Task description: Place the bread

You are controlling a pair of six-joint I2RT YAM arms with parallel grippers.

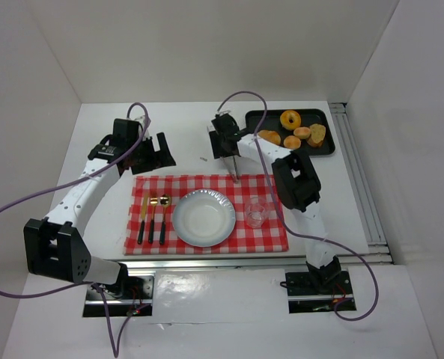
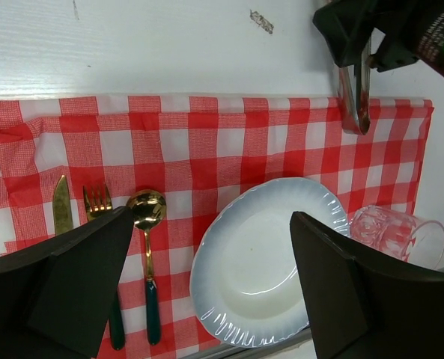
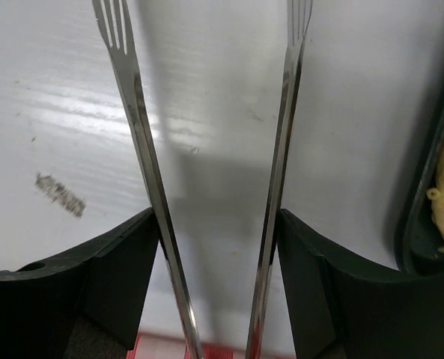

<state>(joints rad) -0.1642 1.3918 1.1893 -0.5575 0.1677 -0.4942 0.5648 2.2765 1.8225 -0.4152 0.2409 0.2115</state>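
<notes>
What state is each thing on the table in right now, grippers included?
Right gripper, mostly open around the tongs.
Tongs, held, arms apart, nothing between them.
Left gripper, open, empty.
Plate, empty, on the checked cloth.
Glass, empty, on the cloth beside the plate.
Tray, holding the bread pieces.

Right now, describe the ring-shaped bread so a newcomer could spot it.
Find the black tray at the far right, beyond the checkered cloth. The ring-shaped bread lies along its far side. It alone has a hole through the middle; the other pieces are solid.
</notes>
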